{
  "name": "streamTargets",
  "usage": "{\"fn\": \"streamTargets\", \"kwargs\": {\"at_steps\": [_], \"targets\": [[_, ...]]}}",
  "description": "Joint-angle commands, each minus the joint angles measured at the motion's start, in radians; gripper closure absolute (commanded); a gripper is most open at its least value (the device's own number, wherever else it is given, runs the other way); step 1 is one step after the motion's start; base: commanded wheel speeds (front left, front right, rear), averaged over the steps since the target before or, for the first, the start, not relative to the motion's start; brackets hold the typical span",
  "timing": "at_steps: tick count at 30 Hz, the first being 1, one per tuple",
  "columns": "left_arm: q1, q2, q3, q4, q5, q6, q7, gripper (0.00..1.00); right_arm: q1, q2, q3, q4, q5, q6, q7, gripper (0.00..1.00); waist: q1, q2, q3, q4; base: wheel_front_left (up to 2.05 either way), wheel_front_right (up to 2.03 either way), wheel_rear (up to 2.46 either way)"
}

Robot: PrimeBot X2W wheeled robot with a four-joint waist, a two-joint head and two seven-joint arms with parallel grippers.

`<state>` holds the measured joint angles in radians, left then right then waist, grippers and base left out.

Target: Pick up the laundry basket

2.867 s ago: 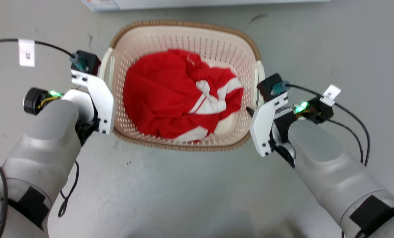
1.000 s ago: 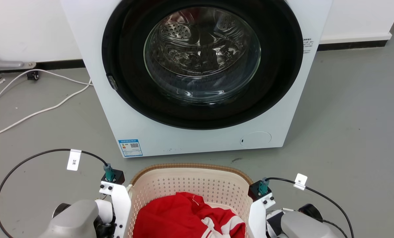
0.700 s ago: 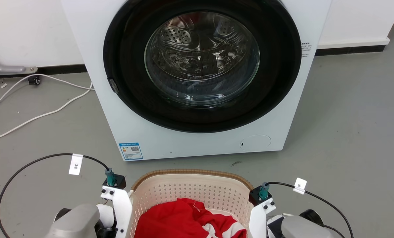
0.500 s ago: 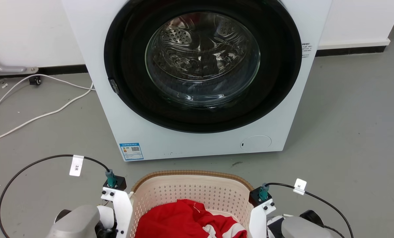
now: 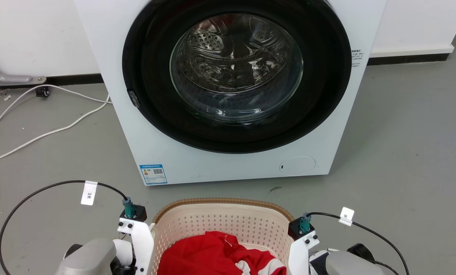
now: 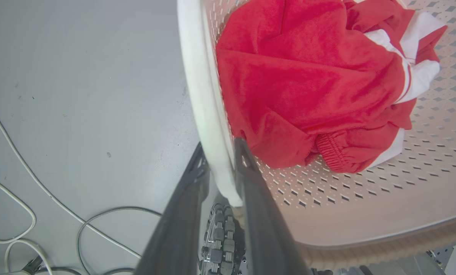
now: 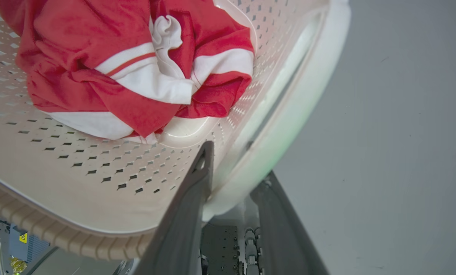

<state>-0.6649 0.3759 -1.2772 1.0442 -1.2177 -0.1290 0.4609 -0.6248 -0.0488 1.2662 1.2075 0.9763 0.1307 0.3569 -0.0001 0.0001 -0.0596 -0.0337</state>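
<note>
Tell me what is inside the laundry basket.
A crumpled red garment with white stripes lies in the laundry basket, on its perforated floor. Anything under the garment is covered.

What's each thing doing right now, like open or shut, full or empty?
Cream-white perforated plastic laundry basket, brown rim: held by both handles.
Red and white garment: crumpled inside the basket.
Left pincer: shut on the basket's handle.
Right pincer: shut on the other handle.
White front-loading washing machine: round glass door shut.
</note>
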Motion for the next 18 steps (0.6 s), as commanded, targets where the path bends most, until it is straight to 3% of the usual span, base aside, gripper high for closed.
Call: {"fn": "streamTargets", "kwargs": {"at_steps": [1, 18], "targets": [[0.010, 0.000, -0.003, -0.002, 0.002, -0.002, 0.000, 1.00, 0.001, -0.003, 0.007, 0.003, 0.001, 0.000, 0.003, 1.00, 0.0001, -0.0001, 0.001, 0.000, 0.00, 0.00, 0.00], [0.003, 0.001, -0.004, -0.006, 0.002, -0.002, 0.008, 1.00, -0.003, -0.004, 0.015, 0.004, 0.006, 0.000, 0.009, 1.00, 0.0001, -0.0001, 0.006, 0.003, 0.00, 0.00, 0.00]]}}
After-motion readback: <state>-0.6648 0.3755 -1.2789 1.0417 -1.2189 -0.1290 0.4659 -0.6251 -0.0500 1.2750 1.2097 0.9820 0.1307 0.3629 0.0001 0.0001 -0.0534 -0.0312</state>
